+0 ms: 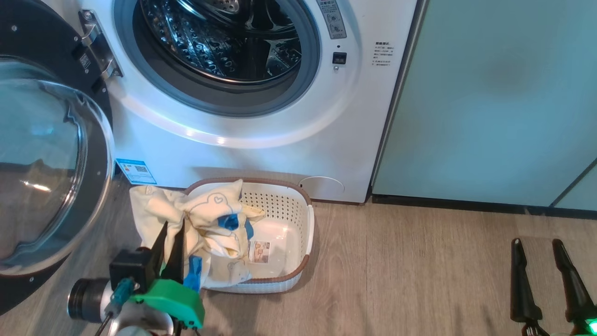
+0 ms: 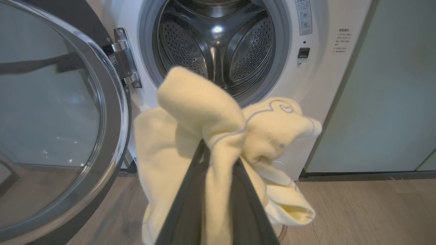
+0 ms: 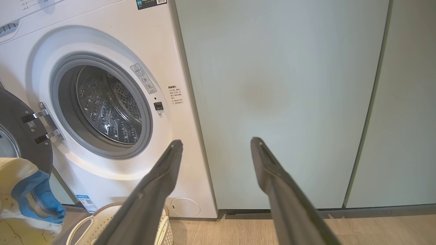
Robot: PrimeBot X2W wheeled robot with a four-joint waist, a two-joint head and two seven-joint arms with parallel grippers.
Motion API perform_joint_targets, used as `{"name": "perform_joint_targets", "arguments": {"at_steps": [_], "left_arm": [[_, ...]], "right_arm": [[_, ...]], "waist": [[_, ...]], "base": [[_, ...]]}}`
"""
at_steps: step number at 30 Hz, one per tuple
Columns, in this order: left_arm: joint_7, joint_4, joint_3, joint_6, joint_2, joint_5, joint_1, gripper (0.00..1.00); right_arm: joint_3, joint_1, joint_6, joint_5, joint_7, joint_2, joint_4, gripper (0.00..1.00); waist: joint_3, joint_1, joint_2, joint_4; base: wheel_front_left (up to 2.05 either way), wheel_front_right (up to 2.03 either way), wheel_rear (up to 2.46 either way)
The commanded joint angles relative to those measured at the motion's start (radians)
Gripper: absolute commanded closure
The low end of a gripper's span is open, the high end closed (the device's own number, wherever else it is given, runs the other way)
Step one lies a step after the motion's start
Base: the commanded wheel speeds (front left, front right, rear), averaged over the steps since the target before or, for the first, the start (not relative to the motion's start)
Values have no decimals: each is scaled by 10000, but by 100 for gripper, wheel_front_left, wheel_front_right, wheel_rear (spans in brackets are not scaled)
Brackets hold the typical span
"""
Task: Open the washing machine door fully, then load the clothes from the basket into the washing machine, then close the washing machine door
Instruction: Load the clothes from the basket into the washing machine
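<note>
Currently: loading step, I'd say. The door's open and nothing yellow is in the drum [image 1: 219, 42] yet.
Left gripper [image 1: 172, 233]: pressed together on a bunch of the clothes [image 1: 210, 219], with fabric squeezed between the fingers. My guess is it grabbed a thick fold so the whole garment comes up in one go.
Clothes: partly in the basket [image 1: 280, 205] and spilling over its left rim, with the top bunch held up by the gripper. In the left wrist view the bunch [image 2: 190, 102] hangs right in front of the drum opening.
Basket: on the floor [image 1: 419, 261], just in front of the washing machine [image 1: 261, 158] and below the opening, so it's a short haul. Its right half is bare and the label sticker shows on the bottom.
Washing machine door [image 1: 51, 154]: swung out to the left on its hinge, glass bowl facing me. It looks wide enough not to block the opening.
Right gripper [image 1: 536, 261]: fingers spread, holding nothing. It's parked low on the right, well apart from the basket and facing the pale green cabinet [image 1: 489, 102], probably just to stay out of the way.
Next move: lift the bunch higher, then push it forward through the grey gasket.
Worry: the loose tail could drag on the basket rim or catch on the gasket. The door is also just beside my left arm.
</note>
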Motion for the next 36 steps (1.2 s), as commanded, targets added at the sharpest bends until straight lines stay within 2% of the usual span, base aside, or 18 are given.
{"name": "perform_joint_targets", "arguments": {"at_steps": [1, 21, 31, 36], "left_arm": [[15, -456, 300, 70, 211, 8, -315, 100], [-105, -23, 267, 74, 261, -215, -1121, 100], [67, 737, 43, -397, 309, -475, -3092, 100], [553, 1303, -14, -645, 467, -573, -4568, 100]], "right_arm": [[190, -200, -29, -82, -65, -105, -330, 0], [271, -483, -29, -9, -65, -44, -424, 0], [-51, -951, -29, 7, -65, -23, -753, 0], [-234, -1344, -29, 82, -65, -11, -947, 0]], "waist": [[18, 0, -1, -8], [689, 0, -1, -195], [2179, 0, -1, -385], [3209, 0, -1, -474]], "base": [[0, 0, 0], [0, 0, 0], [0, 0, 0], [0, 0, 0]]}}
